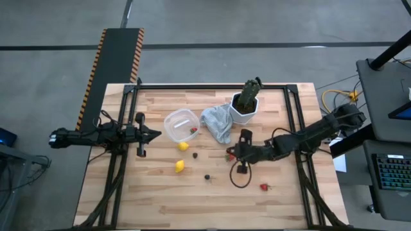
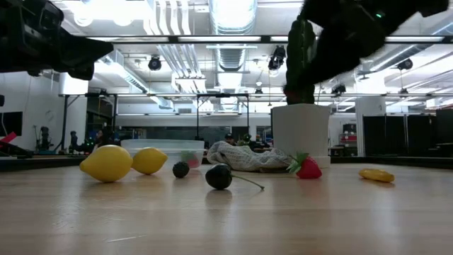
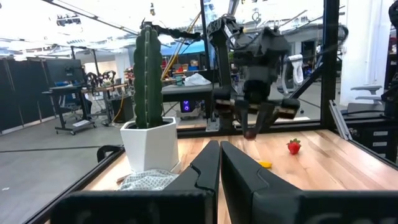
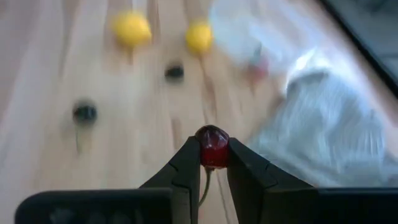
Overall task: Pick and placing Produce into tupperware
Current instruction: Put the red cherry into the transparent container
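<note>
the right hand is pinching a small dark red cherry-like fruit above the wooden table, at four o'clock from the clear plastic container. the left hand is waiting closed at nine o'clock.

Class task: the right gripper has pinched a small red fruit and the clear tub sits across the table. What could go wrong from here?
1. The right gripper holds the red fruit only at its fingertips, so it might slip out on the way.
2. The grey cloth lies between gripper and tub; a low pass could snag it.
3. The cactus pot stands close by and might be bumped.
</note>
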{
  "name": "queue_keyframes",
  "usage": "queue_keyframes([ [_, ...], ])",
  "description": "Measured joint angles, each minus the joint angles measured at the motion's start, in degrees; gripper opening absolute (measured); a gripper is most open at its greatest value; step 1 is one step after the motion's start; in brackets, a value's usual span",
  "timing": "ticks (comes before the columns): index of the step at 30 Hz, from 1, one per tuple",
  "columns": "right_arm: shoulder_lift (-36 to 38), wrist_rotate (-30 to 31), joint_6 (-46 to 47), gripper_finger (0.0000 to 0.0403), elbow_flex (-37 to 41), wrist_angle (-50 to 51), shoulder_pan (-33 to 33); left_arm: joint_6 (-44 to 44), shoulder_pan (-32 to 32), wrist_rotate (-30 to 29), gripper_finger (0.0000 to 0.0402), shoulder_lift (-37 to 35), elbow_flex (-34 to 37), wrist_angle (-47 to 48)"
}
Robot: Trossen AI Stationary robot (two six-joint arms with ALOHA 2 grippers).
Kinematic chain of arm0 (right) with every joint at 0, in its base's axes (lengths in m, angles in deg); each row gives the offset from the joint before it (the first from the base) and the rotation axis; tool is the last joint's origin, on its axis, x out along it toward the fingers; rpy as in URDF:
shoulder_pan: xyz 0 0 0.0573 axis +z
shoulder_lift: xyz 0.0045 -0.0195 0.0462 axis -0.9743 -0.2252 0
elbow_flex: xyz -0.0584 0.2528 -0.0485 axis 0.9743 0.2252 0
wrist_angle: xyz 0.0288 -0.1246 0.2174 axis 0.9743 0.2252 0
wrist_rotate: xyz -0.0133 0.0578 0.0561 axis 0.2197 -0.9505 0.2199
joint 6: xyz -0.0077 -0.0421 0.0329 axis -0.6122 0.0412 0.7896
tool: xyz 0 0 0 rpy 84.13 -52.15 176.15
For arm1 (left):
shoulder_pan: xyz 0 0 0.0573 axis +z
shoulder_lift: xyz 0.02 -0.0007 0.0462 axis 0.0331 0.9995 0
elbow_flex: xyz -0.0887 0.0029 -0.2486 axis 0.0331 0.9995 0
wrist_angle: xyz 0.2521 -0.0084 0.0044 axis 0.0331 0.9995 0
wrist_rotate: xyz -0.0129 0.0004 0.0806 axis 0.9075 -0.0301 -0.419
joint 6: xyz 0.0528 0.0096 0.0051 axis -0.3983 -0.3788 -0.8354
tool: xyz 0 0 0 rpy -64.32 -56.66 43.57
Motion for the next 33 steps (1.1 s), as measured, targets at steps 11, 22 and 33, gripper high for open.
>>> queue_keyframes([
  [11,-8.0,-2.1,-10.5,0.0056,-3.6,-14.2,-5.1,0.0,0.0,0.0,0.0,0.5,0.0,-0.1],
  [22,-21.8,-3.9,-21.7,0.0056,-20.3,-13.6,-10.6,0.0,0.0,0.0,0.0,0.5,0.0,0.0],
  [33,-33.1,-6.8,-25.8,0.0056,-32.8,-11.3,-18.5,0.0,0.0,0.0,0.0,0.6,0.0,0.0],
])
